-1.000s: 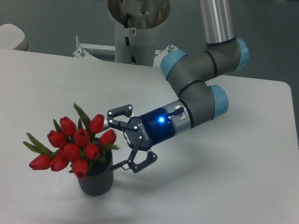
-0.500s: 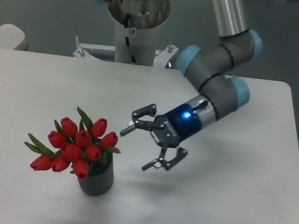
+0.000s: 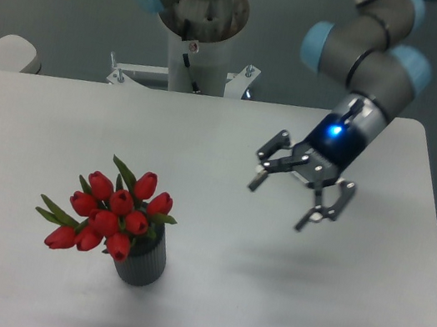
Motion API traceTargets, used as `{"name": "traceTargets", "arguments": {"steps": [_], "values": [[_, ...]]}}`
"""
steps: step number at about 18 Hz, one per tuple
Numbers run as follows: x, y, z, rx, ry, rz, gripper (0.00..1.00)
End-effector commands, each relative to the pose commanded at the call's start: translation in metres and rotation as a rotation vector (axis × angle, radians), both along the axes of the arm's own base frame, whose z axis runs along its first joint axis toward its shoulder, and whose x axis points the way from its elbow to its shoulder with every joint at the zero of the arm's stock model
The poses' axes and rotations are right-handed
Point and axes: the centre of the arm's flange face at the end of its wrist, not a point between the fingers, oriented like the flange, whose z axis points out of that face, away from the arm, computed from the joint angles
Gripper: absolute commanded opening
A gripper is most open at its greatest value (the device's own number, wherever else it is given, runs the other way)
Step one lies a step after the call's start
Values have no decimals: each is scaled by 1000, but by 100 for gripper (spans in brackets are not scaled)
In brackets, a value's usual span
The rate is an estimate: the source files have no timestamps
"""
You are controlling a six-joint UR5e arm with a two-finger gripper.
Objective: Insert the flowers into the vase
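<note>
Flowers (image 3: pixel 112 214), one bunch of about nine red tulip heads, stand in the single dark grey vase (image 3: pixel 141 263) at lower left of the frame; right of centre, the one gripper (image 3: pixel 279 203) hangs released, well apart

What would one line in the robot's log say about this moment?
task: flowers in vase | red tulips: standing in dark grey vase | gripper: open, empty, above the table, right of vase
</note>
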Motion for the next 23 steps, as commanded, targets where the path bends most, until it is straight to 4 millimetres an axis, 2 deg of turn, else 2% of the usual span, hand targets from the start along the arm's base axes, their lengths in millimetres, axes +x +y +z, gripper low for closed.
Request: {"name": "traceTargets", "arguments": {"steps": [2,4,6,9,10,13,16,21,23], "values": [[2,-3,19,-43,56,25,100],[1,-12,48,-139,155,83,100],[-2,-15,60,-238,209,133,100],[-7,-21,87,-357,222,183,100],[-6,-16,96,-381,227,181,100],[0,-11,95,-479,217,188,100],[14,4,90,-575,312,116,100],[7,-1,92,-676,370,99,100],[12,8,95,-713,372,84,100]]}}
